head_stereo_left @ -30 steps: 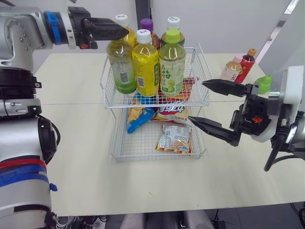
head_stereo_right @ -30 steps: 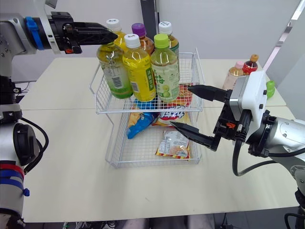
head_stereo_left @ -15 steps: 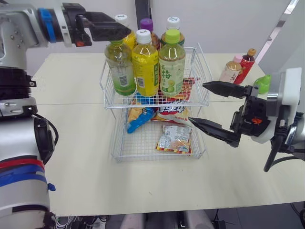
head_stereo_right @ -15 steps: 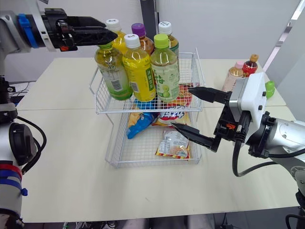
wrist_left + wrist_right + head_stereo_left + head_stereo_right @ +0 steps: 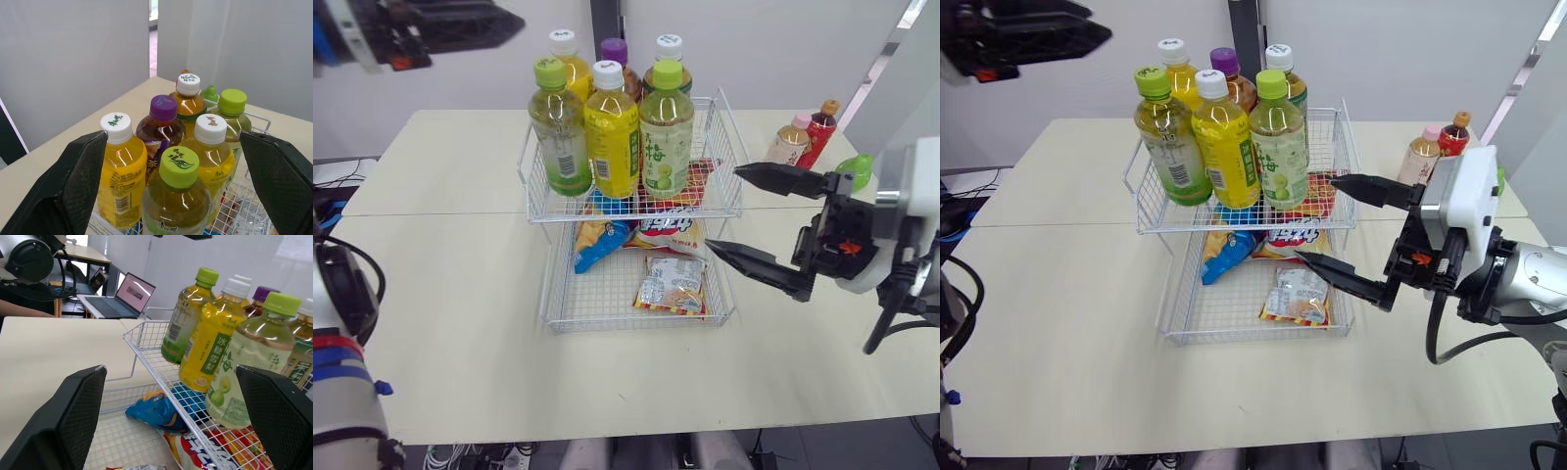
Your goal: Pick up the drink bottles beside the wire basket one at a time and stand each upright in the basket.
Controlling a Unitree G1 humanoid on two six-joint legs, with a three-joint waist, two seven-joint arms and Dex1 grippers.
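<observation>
Six bottles [image 5: 612, 127] upright in basket [image 5: 636, 218], right wrist view adds laptop [image 5: 128, 296]

Left side: bottle released, arm pulled clear.
My left gripper [image 5: 499, 22] no longer sits over the green-capped bottle [image 5: 558, 132]. It has drawn back, up and off to the left, well apart from the basket [image 5: 607, 217], with its fingers spread wide. The cap [image 5: 549, 71], covered a moment ago, now shows, and the bottle stands upright on its own at the upper tier's front left corner.
</observation>
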